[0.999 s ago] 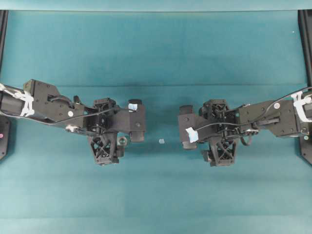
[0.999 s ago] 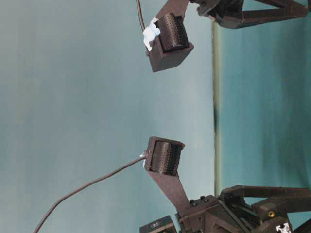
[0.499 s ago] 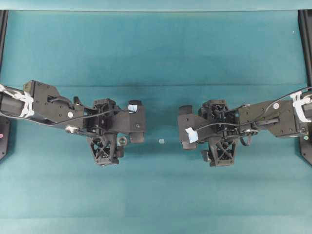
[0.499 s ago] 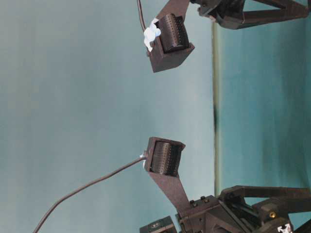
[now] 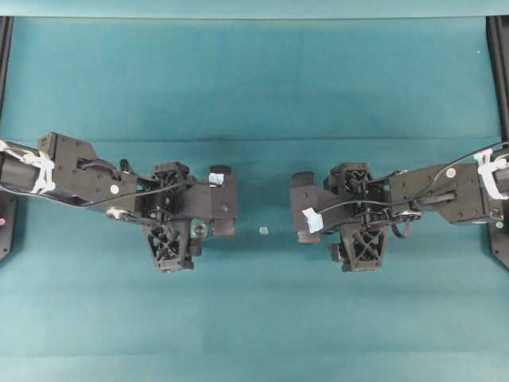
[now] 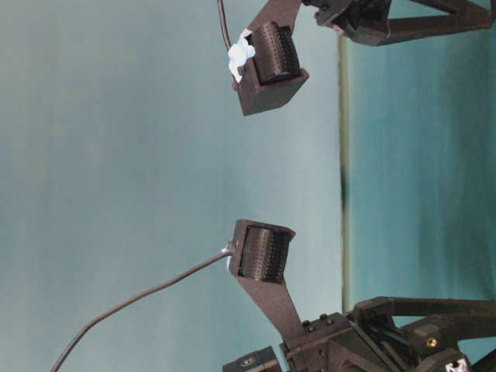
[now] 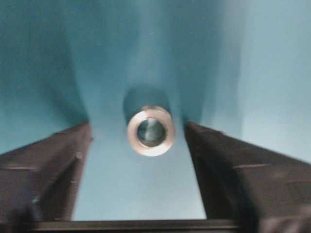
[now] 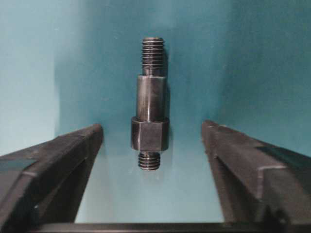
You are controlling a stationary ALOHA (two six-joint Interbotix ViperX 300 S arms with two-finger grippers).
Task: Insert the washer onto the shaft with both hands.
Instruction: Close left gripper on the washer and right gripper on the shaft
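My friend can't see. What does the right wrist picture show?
A dark metal shaft with threaded ends lies on a teal table, between the right pincer's two black fingers. Neither finger touches it.

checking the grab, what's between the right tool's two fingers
The shaft lies lengthwise between the right tool's fingers, with bare teal mat on both sides; neither touches it, per the right wrist view.

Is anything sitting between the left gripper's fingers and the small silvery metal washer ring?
Nothing visible. In the left wrist view the small silvery metal washer ring lies on bare teal cloth, apart from both black fingers of the left gripper, with open gaps either side.
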